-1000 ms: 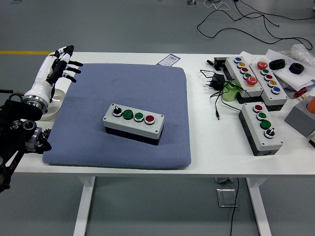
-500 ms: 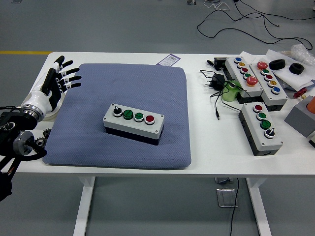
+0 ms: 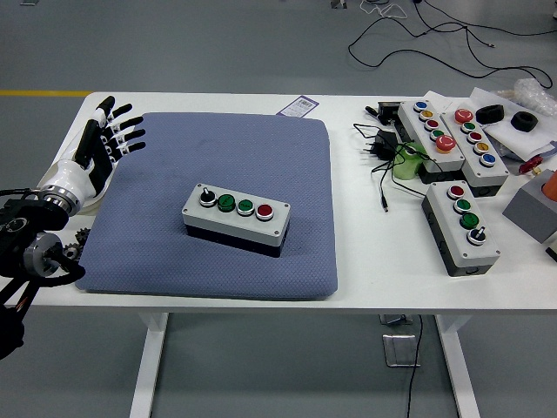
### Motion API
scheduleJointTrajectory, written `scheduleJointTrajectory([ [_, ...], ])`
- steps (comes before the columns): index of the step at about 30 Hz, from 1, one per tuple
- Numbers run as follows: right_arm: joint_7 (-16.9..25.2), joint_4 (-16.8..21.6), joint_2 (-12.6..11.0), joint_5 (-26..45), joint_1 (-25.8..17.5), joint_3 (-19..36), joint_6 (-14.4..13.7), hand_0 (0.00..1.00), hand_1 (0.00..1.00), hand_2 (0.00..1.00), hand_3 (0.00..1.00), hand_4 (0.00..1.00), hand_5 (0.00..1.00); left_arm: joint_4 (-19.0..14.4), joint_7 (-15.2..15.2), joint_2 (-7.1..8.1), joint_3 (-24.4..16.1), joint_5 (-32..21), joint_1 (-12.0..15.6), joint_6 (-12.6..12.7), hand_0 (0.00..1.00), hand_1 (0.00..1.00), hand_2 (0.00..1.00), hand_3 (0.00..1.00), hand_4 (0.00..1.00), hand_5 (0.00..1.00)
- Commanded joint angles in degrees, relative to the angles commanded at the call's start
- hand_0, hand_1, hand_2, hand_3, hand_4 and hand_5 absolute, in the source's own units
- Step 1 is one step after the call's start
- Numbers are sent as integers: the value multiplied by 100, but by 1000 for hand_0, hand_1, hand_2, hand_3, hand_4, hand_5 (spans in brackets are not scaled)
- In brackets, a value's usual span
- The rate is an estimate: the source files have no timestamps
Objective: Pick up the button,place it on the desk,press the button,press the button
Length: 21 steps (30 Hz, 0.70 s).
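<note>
The white surface [image 3: 365, 279] has its near edge in the lower part of the view. A big blue mat [image 3: 218, 205] lies on it, on the left and middle part. On the mat, a bit toward the near side, sits the button box [image 3: 236, 217]. It is gray on top and black below. It has four things in a row on top: a black knob, two green buttons and one red button. Nothing is touching it.

The left hand [image 3: 100, 144] comes in from the left edge. It is over the far left corner of the mat, well apart from the button box. Its fingers are spread wide and straight, and it holds nothing.

On the right side, off the mat, lies another button box [image 3: 461, 228]. Farther back are two more button boxes [image 3: 452, 138] side by side, with many colored buttons. Black cables [image 3: 383, 157] lie just left of them.
</note>
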Motion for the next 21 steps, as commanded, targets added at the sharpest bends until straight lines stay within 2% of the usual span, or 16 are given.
scheduleJointTrajectory([
  [21,-27,0,-9,-87,-42,69,5,675,649,695,639,321,190,24,9,-56,137,-56,-7,14,727,808,829,845,678,998],
])
